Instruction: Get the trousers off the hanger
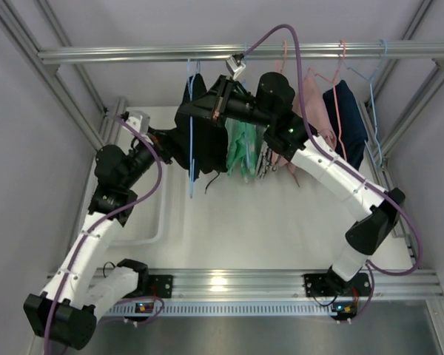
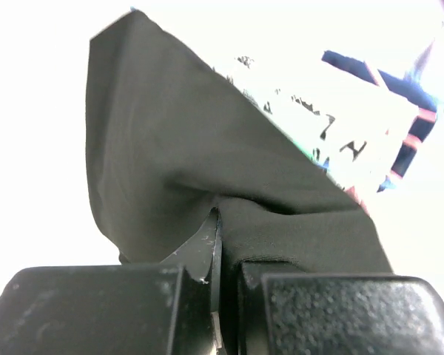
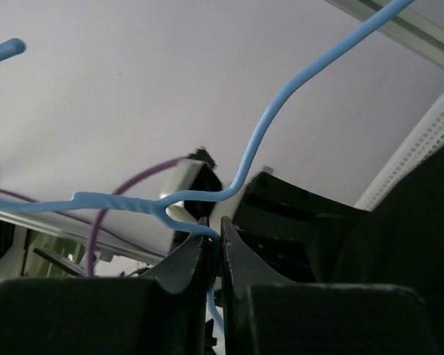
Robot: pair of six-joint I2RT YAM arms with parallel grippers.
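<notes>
The black trousers [image 1: 206, 144] hang from a blue wire hanger [image 1: 191, 111] below the rail. My left gripper [image 1: 170, 140] reaches in from the left and is shut on a fold of the trousers [image 2: 155, 126]. In the left wrist view the cloth is pinched between its fingertips [image 2: 220, 222]. My right gripper [image 1: 213, 111] comes in from the right at the top of the trousers. In the right wrist view it [image 3: 213, 225] is shut on the blue hanger wire [image 3: 281, 111] just below the twisted neck.
The aluminium rail [image 1: 133, 53] runs across the back. A green garment [image 1: 242, 148], a pink one [image 1: 314, 111] and a navy one [image 1: 348, 118] hang to the right on other hangers. A white tray [image 1: 144, 222] lies on the table at left.
</notes>
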